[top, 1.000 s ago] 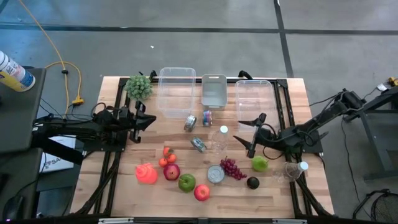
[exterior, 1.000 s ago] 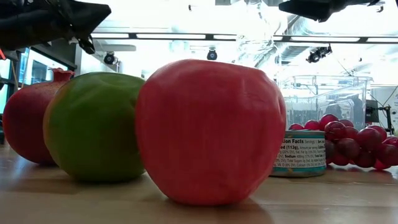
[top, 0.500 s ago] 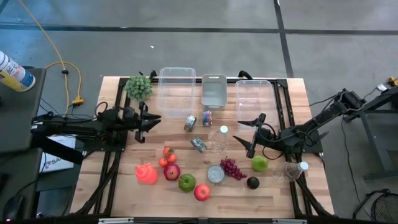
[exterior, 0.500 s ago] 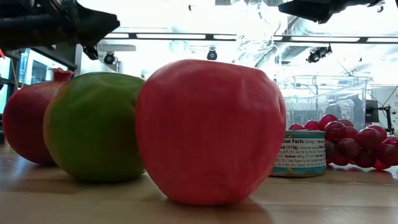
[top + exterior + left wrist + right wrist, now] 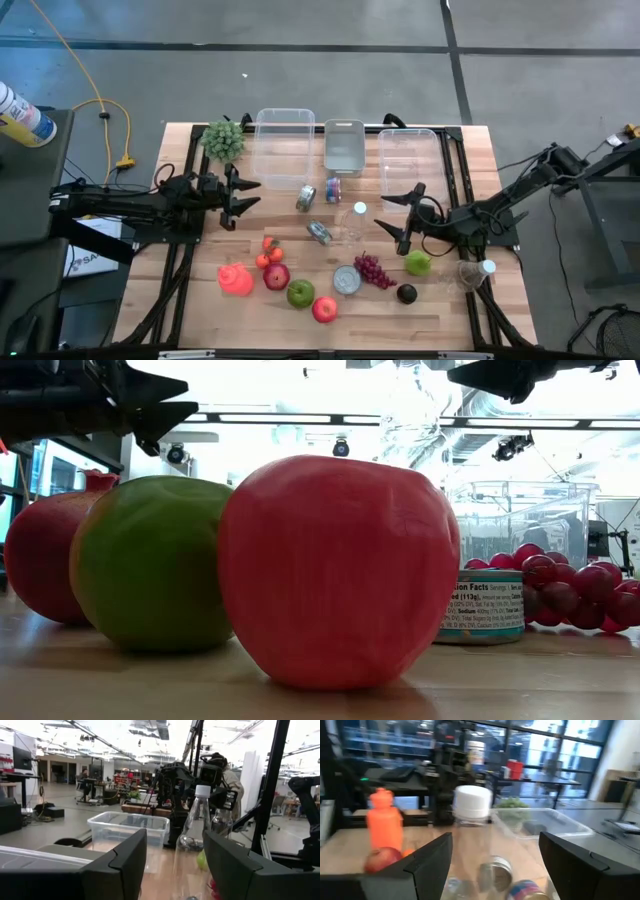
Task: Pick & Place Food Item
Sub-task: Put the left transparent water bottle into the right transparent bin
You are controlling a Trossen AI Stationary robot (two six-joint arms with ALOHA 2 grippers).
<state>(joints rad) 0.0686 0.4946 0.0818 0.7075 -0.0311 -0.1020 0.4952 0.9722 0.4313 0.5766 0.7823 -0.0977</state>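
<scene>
Fruit sits in a cluster on the tabletop's (image 5: 200, 300) near side, the apple (image 5: 324, 310) foremost, unheld. We hold our left jaws (image 5: 243, 194) parted and empty, our right jaws (image 5: 400, 220) wide beside the bottle (image 5: 354, 222), ready to reach.

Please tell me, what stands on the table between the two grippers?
In the high view, between the left gripper and the right gripper lie three small cans and, nearer the right gripper, an upright clear bottle. Both wrist views face this bottle.
</scene>
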